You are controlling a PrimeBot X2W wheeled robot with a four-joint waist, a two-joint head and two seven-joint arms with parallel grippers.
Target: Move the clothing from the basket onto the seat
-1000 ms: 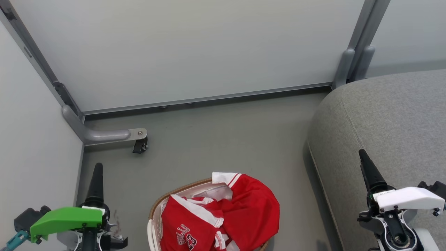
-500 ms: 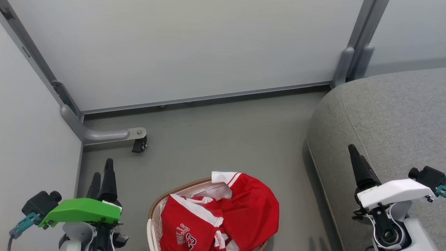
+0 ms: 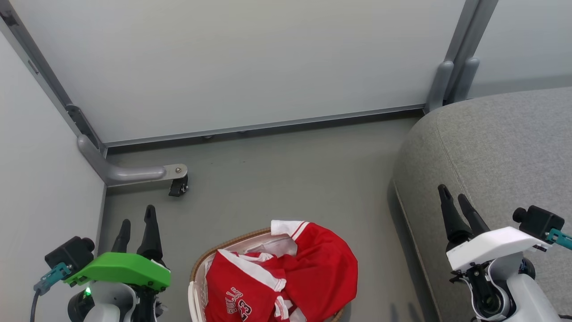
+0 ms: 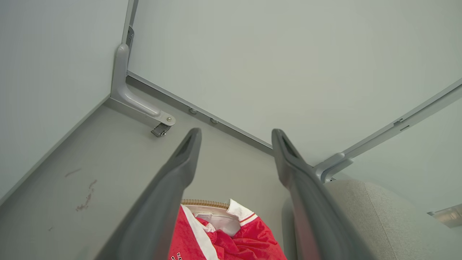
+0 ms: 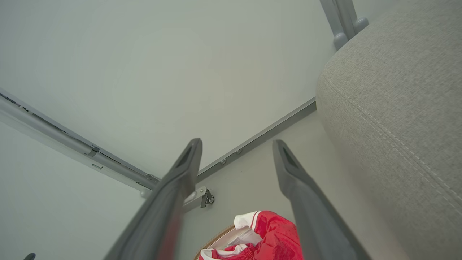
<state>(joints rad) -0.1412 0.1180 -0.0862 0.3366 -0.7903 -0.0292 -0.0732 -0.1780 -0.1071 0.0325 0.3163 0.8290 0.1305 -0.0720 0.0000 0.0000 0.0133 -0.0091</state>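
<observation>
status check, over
Left gripper, right gripper open, empty. Red white-striped fabric jerseys in oval tan-rimmed basket, none on grey fabric seat. Nothing blocking.

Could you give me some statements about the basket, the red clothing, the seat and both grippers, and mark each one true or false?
1. The red clothing lies in the basket. True.
2. The basket stands on the seat. False: it stands on the floor, beside the seat.
3. The left gripper holds a garment. False: it is open and empty.
4. The right gripper is open and empty. True.
</observation>
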